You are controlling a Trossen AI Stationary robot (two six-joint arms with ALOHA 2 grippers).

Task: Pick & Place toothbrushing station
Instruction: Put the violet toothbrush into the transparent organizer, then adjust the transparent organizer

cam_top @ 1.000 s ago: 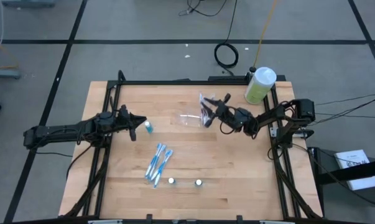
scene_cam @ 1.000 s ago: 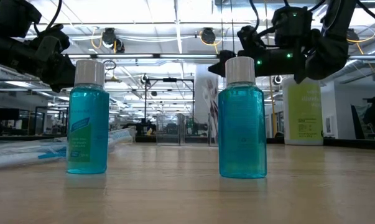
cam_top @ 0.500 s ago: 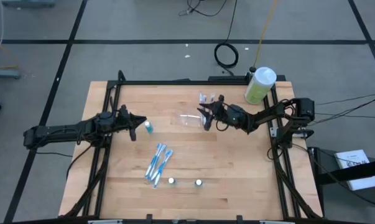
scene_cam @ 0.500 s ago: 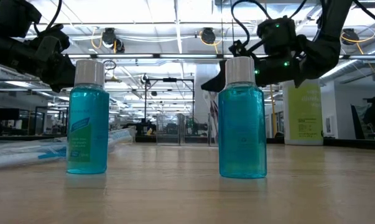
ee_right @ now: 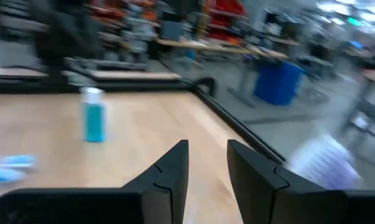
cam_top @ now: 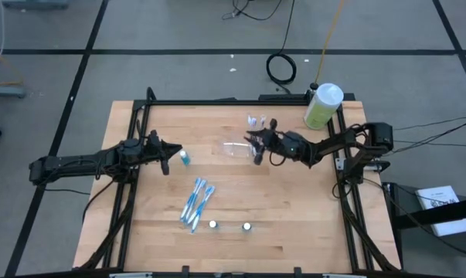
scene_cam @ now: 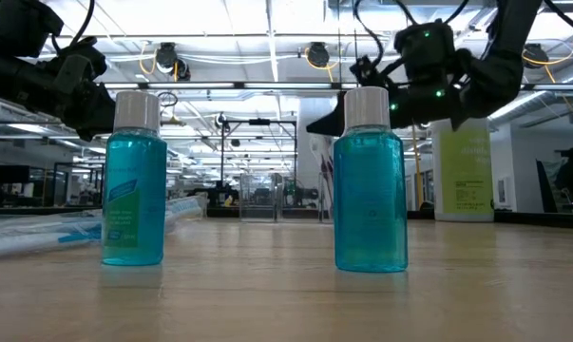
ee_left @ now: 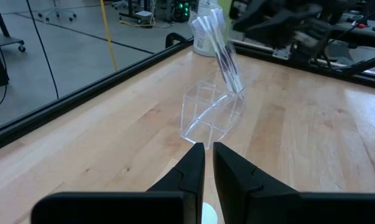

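Toothbrushing station (cam_top: 234, 149): clear, colourless plastic tray, angular and thin-walled, seen on the wooden counter (cam_top: 294, 216) just ahead of the right gripper (cam_top: 255, 147). Right fingers (ee_right: 172, 167) are parted by a narrow gap, nothing seen between them; contact with the tray cannot be told. In the left wrist view the tray (ee_left: 212, 115) is seen tilted, well ahead of the left fingers (ee_left: 190, 168), with clear-handled toothbrushes (ee_left: 219, 46) leaning at it. Left gripper (cam_top: 168, 154) is nearly closed, held just beside a small blue bottle (cam_top: 184, 158); nothing is seen gripped.
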